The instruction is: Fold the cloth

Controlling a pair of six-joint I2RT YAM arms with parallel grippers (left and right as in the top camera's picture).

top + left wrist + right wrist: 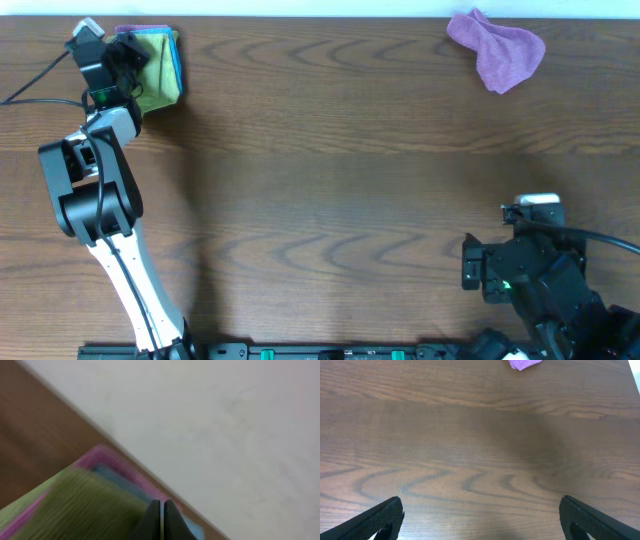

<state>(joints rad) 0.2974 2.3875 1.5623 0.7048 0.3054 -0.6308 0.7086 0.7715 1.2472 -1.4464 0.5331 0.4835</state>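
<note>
The lime-green cloth (158, 78) lies folded at the table's far left corner, on top of a blue cloth (179, 62) with a purple-pink layer (140, 32) under both. My left gripper (128, 55) hangs right over this stack. In the left wrist view its fingertips (162, 503) are shut together above the blurred green cloth (85, 510), and nothing shows between them. Near the front right, my right gripper (482, 515) stands wide open over bare wood, holding nothing.
A crumpled purple cloth (497, 48) lies at the far right, also seen at the top of the right wrist view (524, 363). The table's far edge (150, 467) and a pale wall run just beyond the stack. The right arm (545, 280) sits at the front right corner.
</note>
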